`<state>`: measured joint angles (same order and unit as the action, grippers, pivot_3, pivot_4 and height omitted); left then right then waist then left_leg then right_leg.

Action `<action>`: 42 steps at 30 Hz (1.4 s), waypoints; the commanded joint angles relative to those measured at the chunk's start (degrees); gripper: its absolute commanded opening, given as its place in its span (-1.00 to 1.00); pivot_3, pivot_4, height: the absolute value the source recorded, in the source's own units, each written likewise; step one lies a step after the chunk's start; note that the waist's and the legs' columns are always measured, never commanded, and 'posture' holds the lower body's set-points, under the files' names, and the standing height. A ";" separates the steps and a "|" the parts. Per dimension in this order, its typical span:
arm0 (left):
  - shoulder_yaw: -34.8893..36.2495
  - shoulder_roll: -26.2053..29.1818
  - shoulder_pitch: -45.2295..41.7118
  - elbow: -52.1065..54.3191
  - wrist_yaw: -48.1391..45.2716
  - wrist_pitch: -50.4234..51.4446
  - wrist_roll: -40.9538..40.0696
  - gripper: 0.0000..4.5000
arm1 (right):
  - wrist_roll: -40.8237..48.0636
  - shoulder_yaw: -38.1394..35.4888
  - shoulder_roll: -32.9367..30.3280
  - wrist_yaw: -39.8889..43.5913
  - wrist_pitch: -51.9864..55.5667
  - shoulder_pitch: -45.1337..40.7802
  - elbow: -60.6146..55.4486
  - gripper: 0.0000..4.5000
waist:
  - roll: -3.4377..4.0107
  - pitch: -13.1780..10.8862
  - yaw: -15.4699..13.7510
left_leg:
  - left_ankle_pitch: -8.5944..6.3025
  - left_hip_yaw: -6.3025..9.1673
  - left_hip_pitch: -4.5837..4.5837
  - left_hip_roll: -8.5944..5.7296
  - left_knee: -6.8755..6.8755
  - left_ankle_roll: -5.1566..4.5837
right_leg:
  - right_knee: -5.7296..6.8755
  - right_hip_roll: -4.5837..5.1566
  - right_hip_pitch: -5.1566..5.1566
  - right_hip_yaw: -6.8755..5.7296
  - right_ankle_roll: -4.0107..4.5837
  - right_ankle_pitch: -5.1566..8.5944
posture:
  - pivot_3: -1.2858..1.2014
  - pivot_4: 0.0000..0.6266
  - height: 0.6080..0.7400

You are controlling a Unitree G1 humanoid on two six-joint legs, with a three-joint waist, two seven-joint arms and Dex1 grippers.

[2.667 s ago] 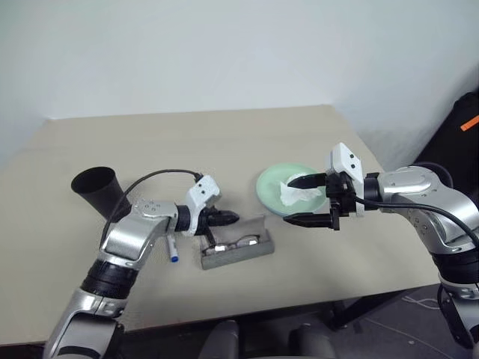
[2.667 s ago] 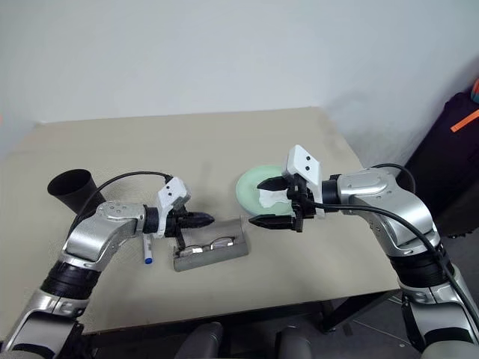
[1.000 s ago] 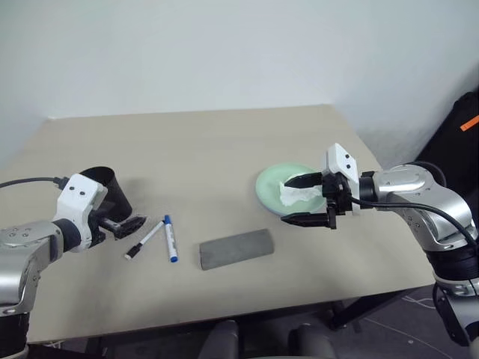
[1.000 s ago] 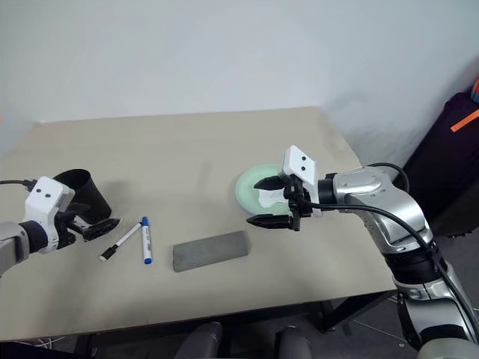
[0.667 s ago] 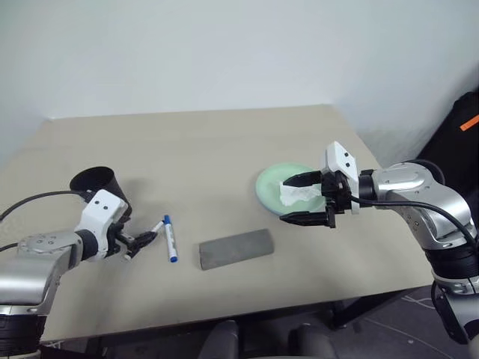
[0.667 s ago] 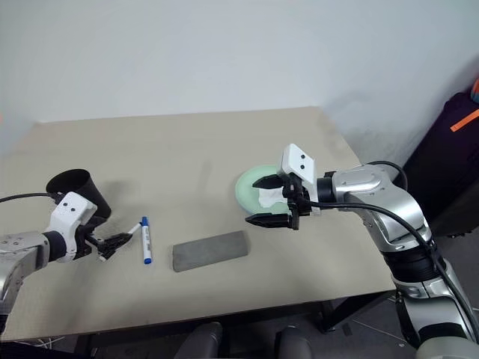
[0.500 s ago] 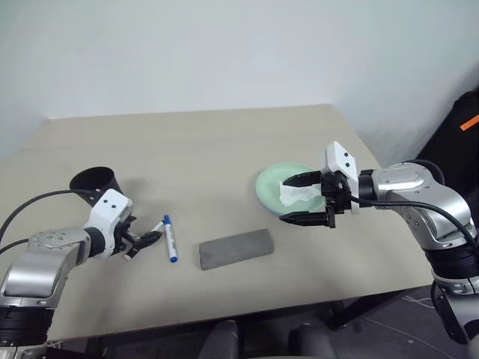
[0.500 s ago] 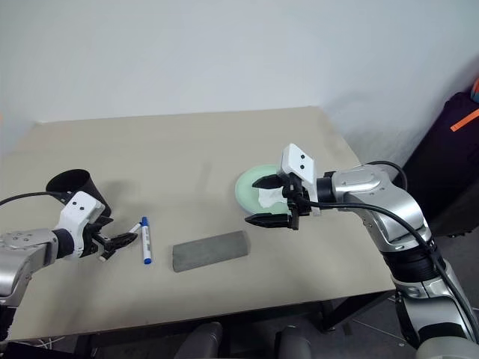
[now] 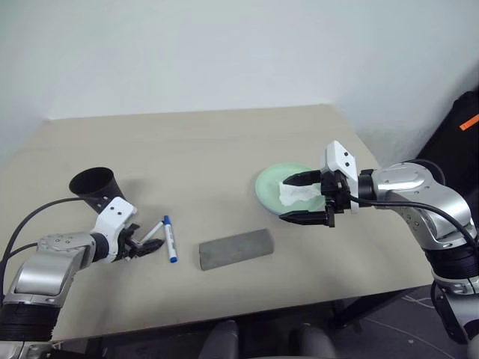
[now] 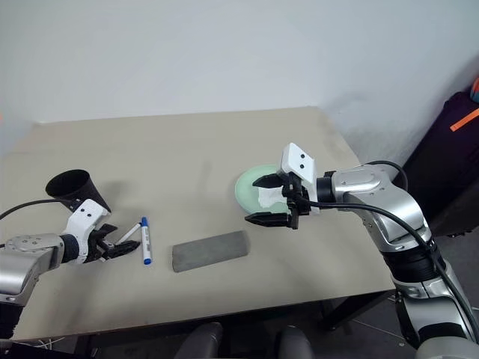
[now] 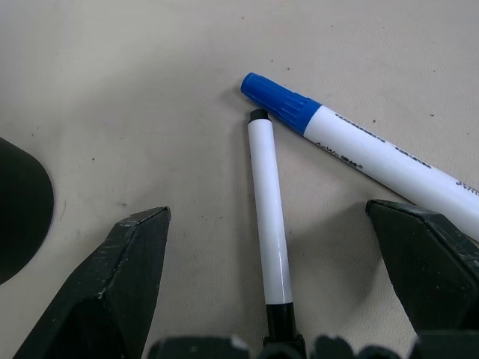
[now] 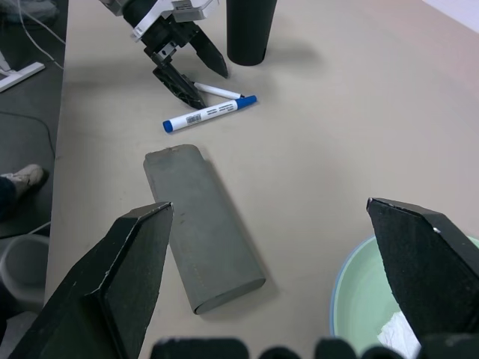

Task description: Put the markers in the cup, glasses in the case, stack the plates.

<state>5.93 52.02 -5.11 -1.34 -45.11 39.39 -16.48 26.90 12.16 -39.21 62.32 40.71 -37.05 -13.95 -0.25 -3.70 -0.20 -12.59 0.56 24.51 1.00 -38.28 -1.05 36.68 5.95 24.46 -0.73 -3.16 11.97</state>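
Note:
A black-capped marker lies on the table between the open fingers of my left gripper, its cap end toward the palm. The blue-capped marker rests just beside it. The black cup stands upright close behind the left gripper. The grey case lies shut at mid-table; the glasses are hidden. At the right sits a mint green plate. My right gripper hovers open over the plate's near edge, holding nothing.
A crumpled white tissue lies in the green plate under the right gripper. Bare tabletop stretches behind the cup and plate. The table's right edge is near the right arm, with dark bags beyond.
The case, open with the glasses in it at first, is now shut. My left gripper moved from the case to the cup, then sank around the black-capped marker. The right arm stayed still.

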 commanded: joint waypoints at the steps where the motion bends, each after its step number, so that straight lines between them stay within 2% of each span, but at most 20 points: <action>1: 0.54 0.54 1.00 -0.44 -0.92 1.48 0.07 0.82 | 0.36 -1.56 -0.03 -0.29 -0.42 -0.90 -1.40 1.00 | 0.00 0.00 0.00 | 0.00 0.00 0.00 0.00 0.00 0.00 | 0.00 0.00 0.00 0.00 0.00 0.00 | 0.03 -1.00 0.45; 4: 1.72 0.31 1.09 -0.33 -1.20 3.57 -1.35 0.44 | 0.33 -1.51 0.04 -0.23 -0.53 -0.97 -1.25 1.00 | 0.00 0.00 0.01 | 0.00 0.00 -0.01 0.00 0.00 0.00 | 0.00 0.00 0.00 0.00 0.00 0.00 | 0.03 -1.00 0.45; 13: 4.40 -0.59 1.18 0.16 -0.71 12.26 -5.25 -0.96 | 0.26 -1.52 0.09 -0.17 -0.73 -1.02 -1.11 1.00 | 0.01 0.00 0.26 | 0.01 0.01 -0.01 0.01 0.04 -0.02 | 0.00 -0.01 -0.01 0.00 -0.08 -0.04 | 0.03 -1.00 0.45; 23: 5.40 -1.55 2.45 3.17 -1.80 11.77 -6.46 -0.99 | 0.25 -1.42 0.08 -0.16 -0.64 -1.06 -1.17 1.00 | 0.10 0.05 0.28 | 0.00 -0.02 -0.04 0.01 0.06 -0.01 | -0.01 0.00 -0.01 0.01 -0.07 -0.03 | 0.03 -1.00 0.45; 31: 15.79 -8.62 -1.59 9.07 -1.66 8.10 -15.46 -0.99 | 0.23 -1.45 0.15 -0.36 -0.50 -0.98 -1.05 1.00 | -0.08 0.07 -0.15 | 0.01 0.07 -0.01 0.00 -0.02 -0.01 | -0.03 0.01 -0.02 -0.04 0.01 0.00 | 0.03 -1.00 0.45; 35: 20.22 -13.84 -6.48 13.94 2.66 7.94 -21.72 -0.99 | 0.34 -1.60 0.15 -0.38 -0.48 -0.92 -1.02 1.00 | -0.11 0.08 -0.10 | 0.01 0.07 -0.01 -0.01 -0.04 -0.01 | -0.02 0.00 -0.10 -0.04 -0.05 -0.04 | 0.03 -1.00 0.45; 42: 21.21 -18.85 -14.43 15.75 10.91 4.62 -23.24 -0.99 | 0.11 -1.28 0.57 -0.28 -0.77 -1.49 -0.23 1.00 | -0.13 0.09 -0.01 | 0.16 0.07 -0.02 -0.02 -0.05 -0.25 | 0.00 -0.05 -0.15 -0.01 -0.11 -0.08 | 0.03 -1.00 0.45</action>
<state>25.37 33.37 -17.10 13.67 -36.73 46.30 -39.28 26.88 12.16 -38.98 62.17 40.68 -37.06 -13.82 -0.39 -3.61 -0.21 -12.43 0.64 24.49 0.98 -38.34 -1.31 36.68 5.90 24.31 -0.74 -3.27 11.89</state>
